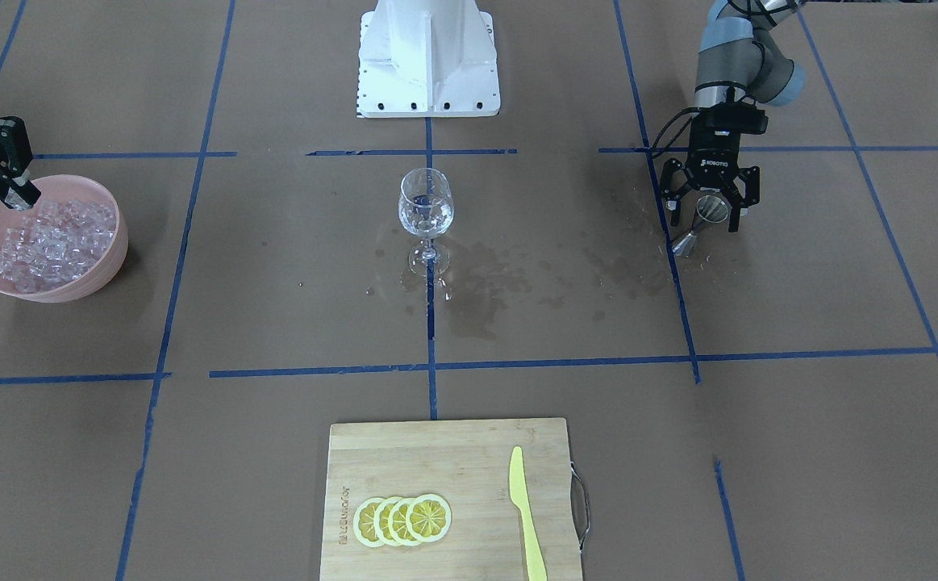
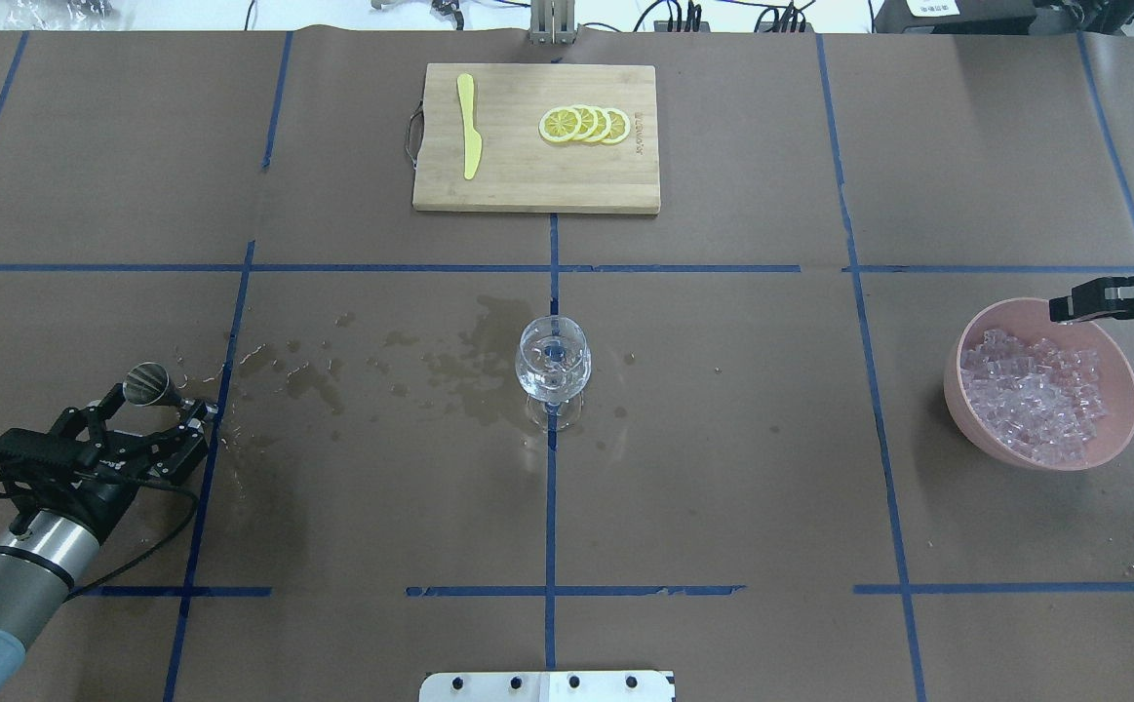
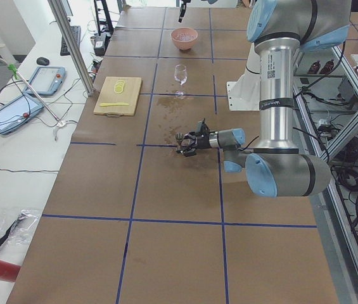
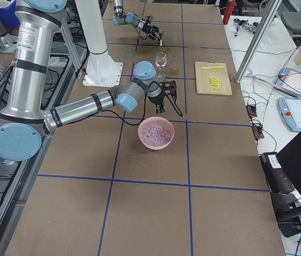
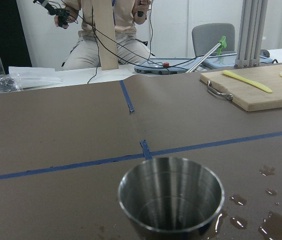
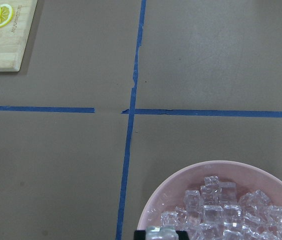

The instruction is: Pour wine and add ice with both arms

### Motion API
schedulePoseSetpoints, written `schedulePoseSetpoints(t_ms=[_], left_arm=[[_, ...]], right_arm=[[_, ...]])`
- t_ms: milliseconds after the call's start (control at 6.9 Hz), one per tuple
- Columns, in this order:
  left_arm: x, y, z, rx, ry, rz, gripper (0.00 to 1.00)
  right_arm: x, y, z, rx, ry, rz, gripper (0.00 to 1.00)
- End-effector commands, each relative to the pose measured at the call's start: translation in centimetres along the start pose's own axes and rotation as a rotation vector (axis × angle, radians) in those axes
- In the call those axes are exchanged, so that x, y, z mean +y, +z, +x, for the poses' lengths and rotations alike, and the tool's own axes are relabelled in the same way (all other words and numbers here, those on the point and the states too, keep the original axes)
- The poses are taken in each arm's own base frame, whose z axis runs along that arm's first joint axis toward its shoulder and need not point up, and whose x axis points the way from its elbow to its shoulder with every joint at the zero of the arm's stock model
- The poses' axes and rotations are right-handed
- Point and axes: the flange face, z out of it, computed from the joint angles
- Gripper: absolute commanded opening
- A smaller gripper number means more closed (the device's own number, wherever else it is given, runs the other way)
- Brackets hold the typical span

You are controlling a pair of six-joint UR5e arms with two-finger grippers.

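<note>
Left claw (image 1: 703,223) around jigger (image 1: 710,211) (mouth up)

Robotics lab: brown paper-covered table (image 2: 723,487) gridded with blue tape lines (image 2: 551,526), aluminium frame posts (image 3: 71,44), grey-and-blue teach pendant tablets (image 3: 45,79).

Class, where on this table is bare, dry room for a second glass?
Dry paper between the wine glass and the pink bowl, and between bowl and cutting board. Crowded: the wet stretch from glass to metal cup.
</note>
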Motion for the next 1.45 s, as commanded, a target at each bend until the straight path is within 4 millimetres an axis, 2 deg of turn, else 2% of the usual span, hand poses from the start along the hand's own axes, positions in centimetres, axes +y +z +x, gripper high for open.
schedulePoseSetpoints(t_ms=[0,290,435,869,1159,1304], left_arm=[[0.5,-0.3,0.1,0.029,0.005,-0.055,1.00],[0.6,-0.5,0.5,0.063,-0.002,-0.106,1.00],[0.4,-1.1,-0.1,0.072,0.002,-0.128,1.00],[-1.0,-3.2,-2.3,0.093,0.006,-0.184,1.00],[-1.1,-3.9,-2.9,0.115,0.006,-0.234,1.00],[-1.0,-4.8,-3.8,0.127,-0.018,-0.289,1.00]], right_arm=[[0.0,0.0,0.0,0.001,0.000,0.000,0.00],[0.0,-0.7,-0.8,-0.019,-0.010,0.005,0.00],[0.5,-1.6,-2.1,-0.069,-0.017,-0.023,0.00],[-0.5,-3.3,-6.1,-0.177,0.027,-0.048,0.00],[-0.9,-3.8,-7.3,-0.205,0.044,-0.049,0.00],[-1.2,-4.0,-7.9,-0.217,0.037,-0.048,0.00]])
